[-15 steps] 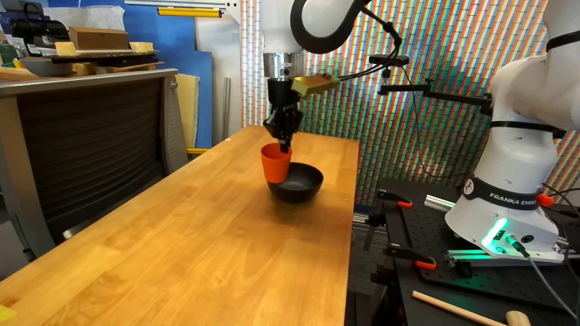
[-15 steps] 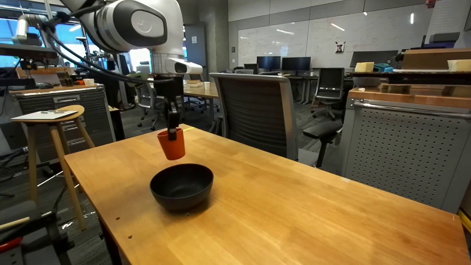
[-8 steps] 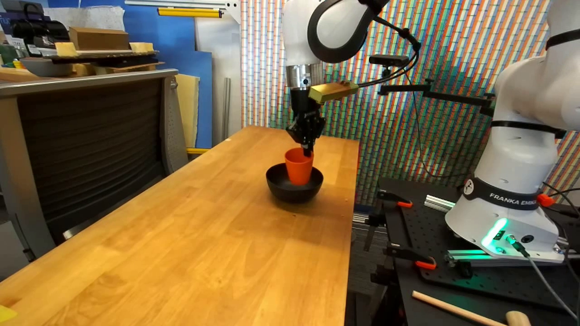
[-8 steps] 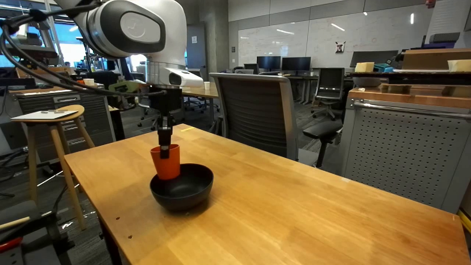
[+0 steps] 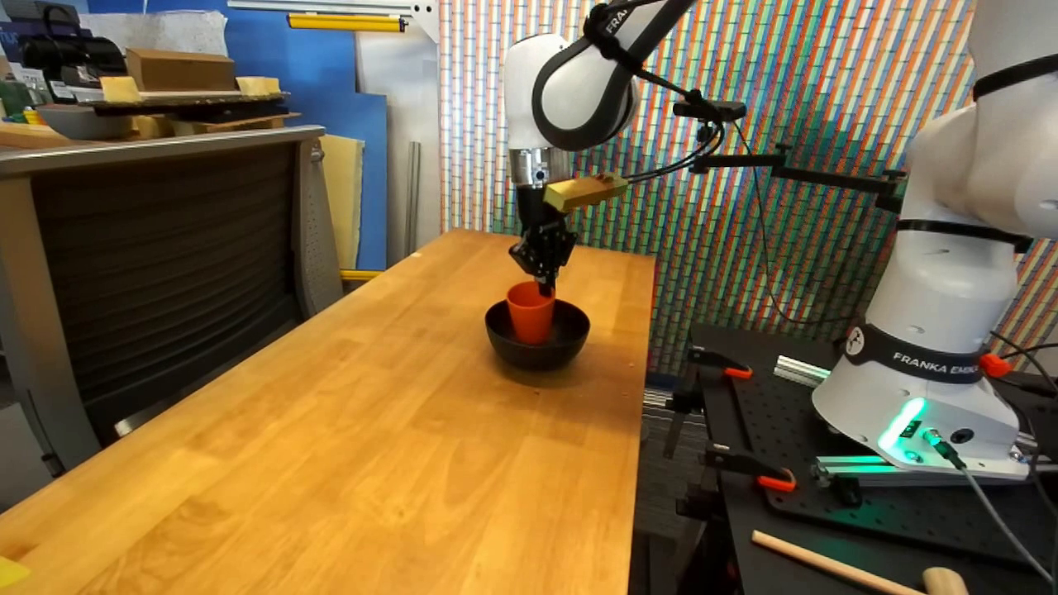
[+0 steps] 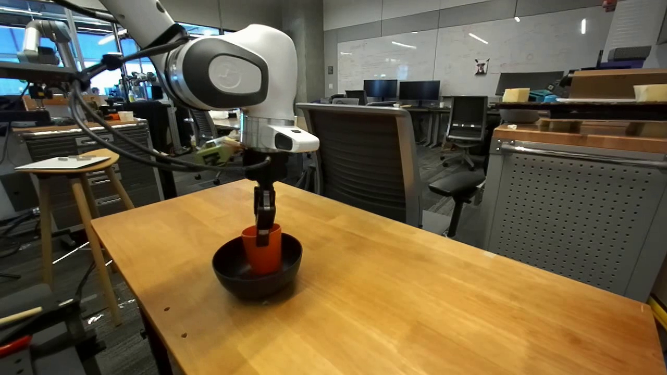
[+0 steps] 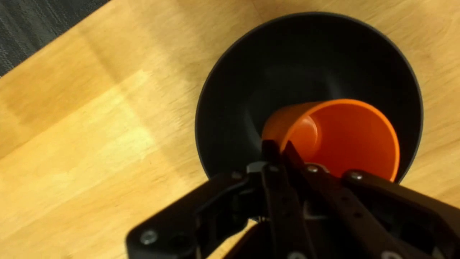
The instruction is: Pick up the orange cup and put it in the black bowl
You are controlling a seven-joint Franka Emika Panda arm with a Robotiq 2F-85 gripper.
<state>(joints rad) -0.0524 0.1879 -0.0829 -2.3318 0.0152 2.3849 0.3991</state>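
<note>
The orange cup [image 5: 529, 321] is inside the black bowl [image 5: 536, 357], close to upright, in both exterior views; the cup [image 6: 264, 259] and bowl [image 6: 254, 289] show there too. My gripper [image 6: 262, 238] is above the bowl, shut on the cup's rim. In the wrist view the fingertips [image 7: 280, 146] pinch the cup wall, one inside and one outside. The cup [image 7: 348, 136] leans over the right part of the bowl [image 7: 294, 46] in that view. Whether the cup's base touches the bowl's bottom cannot be told.
The bowl stands on a long wooden table [image 5: 372, 446], near its edge on the robot's side. An office chair [image 6: 359, 161] stands at the opposite long edge. A black bench [image 5: 760, 413] with clamps carries the robot base. A wooden stool [image 6: 83, 169] stands beyond the table.
The gripper has carried the cup from above and beside the bowl to over it, then down into it. The bowl has not moved. The grip on the rim stays the same.
</note>
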